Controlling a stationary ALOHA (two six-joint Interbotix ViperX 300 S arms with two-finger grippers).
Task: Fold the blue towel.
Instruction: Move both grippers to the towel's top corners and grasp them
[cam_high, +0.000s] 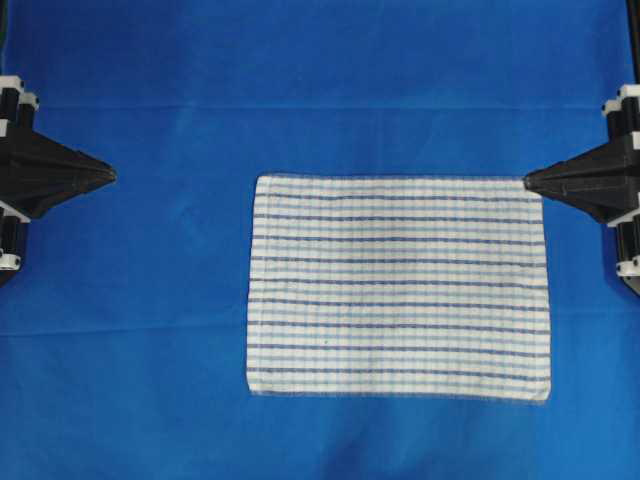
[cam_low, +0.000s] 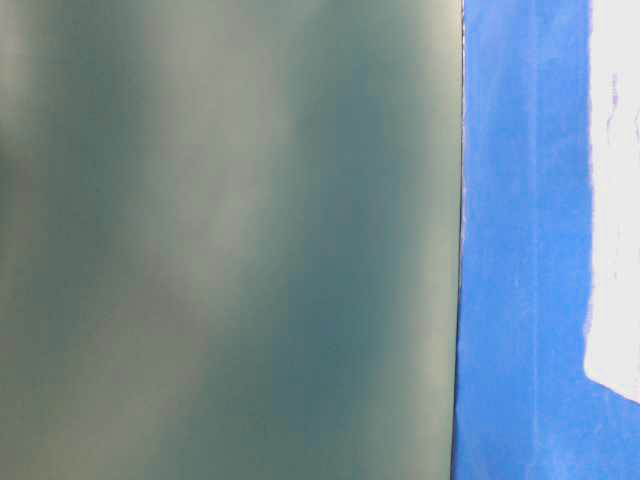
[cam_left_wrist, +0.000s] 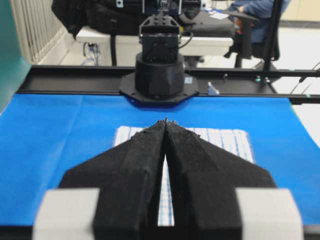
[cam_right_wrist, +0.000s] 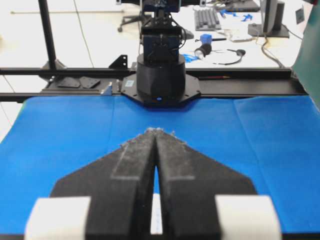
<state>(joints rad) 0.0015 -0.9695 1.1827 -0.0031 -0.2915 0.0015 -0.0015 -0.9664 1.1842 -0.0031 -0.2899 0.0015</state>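
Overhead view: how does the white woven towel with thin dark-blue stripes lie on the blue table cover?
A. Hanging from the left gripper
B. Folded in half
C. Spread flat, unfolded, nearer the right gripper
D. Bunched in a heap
C. The white woven towel with thin dark-blue stripes lies as one flat rectangle, its upper right corner by the right gripper, well clear of the left gripper.

Left gripper (cam_left_wrist: 165, 121) closed, tips together, pointing over blue towel (cam_left_wrist: 227, 140) lying flat on blue cover (cam_left_wrist: 60, 145).

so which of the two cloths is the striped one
The smaller towel lying flat on top: white with thin dark-blue stripes. The big cloth covering the table under it is plain solid blue.
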